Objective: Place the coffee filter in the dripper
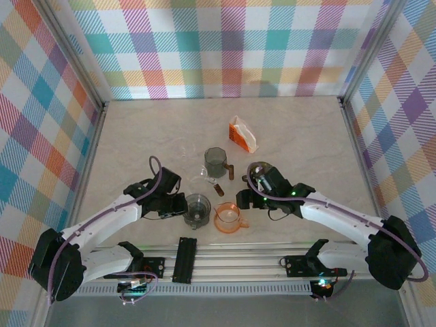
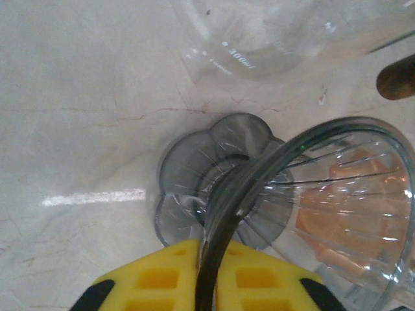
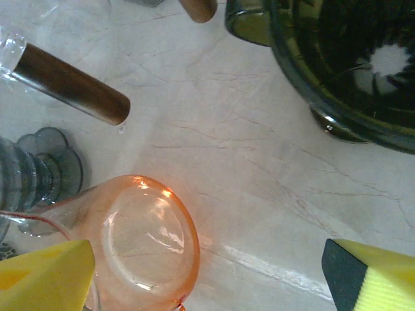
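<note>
An orange-and-white coffee filter packet (image 1: 242,134) lies at the back of the table, far from both arms. My left gripper (image 1: 178,204) is shut on the rim of a smoky grey glass dripper (image 1: 197,210). In the left wrist view the yellow pads (image 2: 155,278) pinch that dark rim, with the dripper's bowl (image 2: 337,194) to the right and its scalloped base (image 2: 194,175) beneath. My right gripper (image 1: 245,199) hovers open beside an orange server (image 1: 228,218). The right wrist view has the orange server (image 3: 139,240) close to the left finger (image 3: 45,278), with nothing held.
A dark green dripper (image 3: 350,65) sits just beyond the right gripper. A tall grey server (image 1: 216,162) with a brown wooden handle (image 3: 71,84) stands mid-table. A clear glass carafe (image 2: 259,39) lies beyond the grey dripper. Plaid walls enclose the table on three sides.
</note>
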{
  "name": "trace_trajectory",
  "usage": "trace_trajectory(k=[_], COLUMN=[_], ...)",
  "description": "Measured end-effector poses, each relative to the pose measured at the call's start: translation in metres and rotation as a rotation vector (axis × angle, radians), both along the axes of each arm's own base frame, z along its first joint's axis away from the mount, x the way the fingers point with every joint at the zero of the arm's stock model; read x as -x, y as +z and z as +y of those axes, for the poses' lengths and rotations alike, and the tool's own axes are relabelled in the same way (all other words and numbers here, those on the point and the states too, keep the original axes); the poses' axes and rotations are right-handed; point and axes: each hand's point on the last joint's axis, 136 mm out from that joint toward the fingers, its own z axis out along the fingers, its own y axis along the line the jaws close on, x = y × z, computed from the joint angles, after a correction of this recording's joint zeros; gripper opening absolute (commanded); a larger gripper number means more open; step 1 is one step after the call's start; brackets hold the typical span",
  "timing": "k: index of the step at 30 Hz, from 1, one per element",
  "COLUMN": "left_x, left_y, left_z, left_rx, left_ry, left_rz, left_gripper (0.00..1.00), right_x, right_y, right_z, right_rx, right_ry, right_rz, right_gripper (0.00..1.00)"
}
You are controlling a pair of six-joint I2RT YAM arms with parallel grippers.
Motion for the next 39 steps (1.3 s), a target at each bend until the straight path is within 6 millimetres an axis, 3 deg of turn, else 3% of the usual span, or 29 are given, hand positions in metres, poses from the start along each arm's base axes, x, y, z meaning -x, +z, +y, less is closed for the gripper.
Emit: trace_trajectory(k=[2, 7, 15, 21, 26, 32, 39], left_x=[-0.001, 0.007, 0.004, 0.002, 0.004, 0.010, 0.016], left_y=[0.003, 0.014, 0.076, 0.104, 0.125, 0.115, 0.091], left_z=[0.002, 0.009, 0.001, -0.025, -0.068, -0.104, -0.115], left_rx=[-0.010, -0.024, 0.081, 0.150, 0.174, 0.158, 0.087], left_ry=[-0.003, 0.001, -0.015, -0.077, -0.194, -0.279, -0.313], left_rz=[-0.009, -0.012, -0.120, -0.134, -0.143, -0.106, -0.070], left_gripper=[0.00, 0.00, 0.00, 0.00, 0.00, 0.00, 0.00], right_x=[0.000, 0.004, 0.021, 0.028, 0.027, 0.031, 0.034], right_y=[0.001, 0.003, 0.006, -0.008, -0.012, -0.018, -0.013], right_z=[-0.003, -0.013, -0.033, -0.047, -0.060, -0.078, -0.088], right_rx=[0.005, 0.031, 0.059, 0.122, 0.174, 0.210, 0.189], right_ry=[-0.007, -0.019, -0.030, -0.064, -0.097, -0.145, -0.180], right_rz=[-0.005, -0.004, 0.012, 0.051, 0.049, 0.047, 0.026], right_gripper=[0.92, 0.91, 0.87, 0.87, 0.88, 0.88, 0.89])
